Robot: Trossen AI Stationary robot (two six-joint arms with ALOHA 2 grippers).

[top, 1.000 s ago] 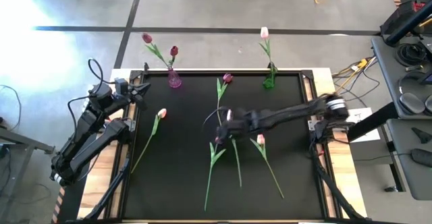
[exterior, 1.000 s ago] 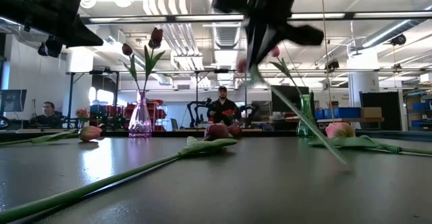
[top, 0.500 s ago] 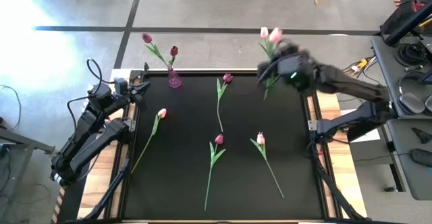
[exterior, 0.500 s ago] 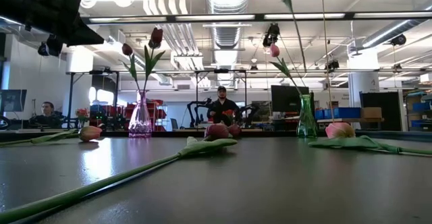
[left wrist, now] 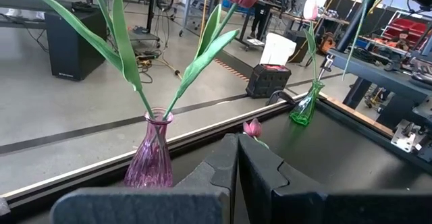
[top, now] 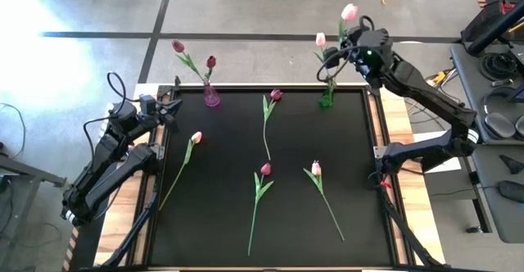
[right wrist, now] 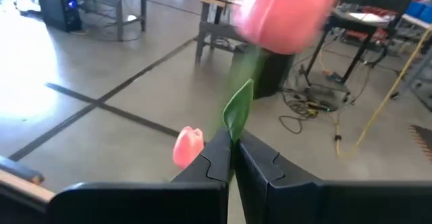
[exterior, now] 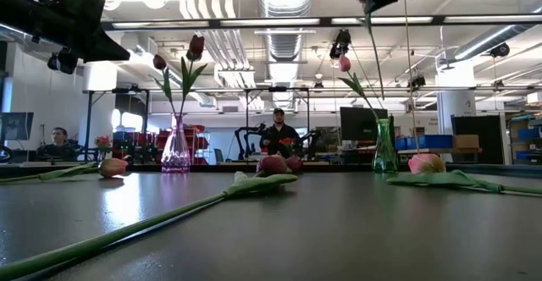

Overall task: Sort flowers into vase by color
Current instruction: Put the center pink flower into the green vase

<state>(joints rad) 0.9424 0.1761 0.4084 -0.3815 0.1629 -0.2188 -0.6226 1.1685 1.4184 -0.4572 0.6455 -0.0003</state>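
Pale pink tulip (top: pixel 350 11) hanging pinched by its stem in the right gripper (top: pixel 361 44), raised above the far-right corner, stem running near-vertical down toward the green vase (top: pixel 327 98) sitting just left and nearer, mouth not yet lined up under the stem tip as far as can be judged. Holding one pale tulip already in that vase; purple vase (top: pixel 211 97) at far left carrying two magenta heads, four more flowers (top: pixel 264 185) lying flat mid-table. Parking left gripper (top: pixel 168 111) by the purple vase, fingers pressed together, empty.
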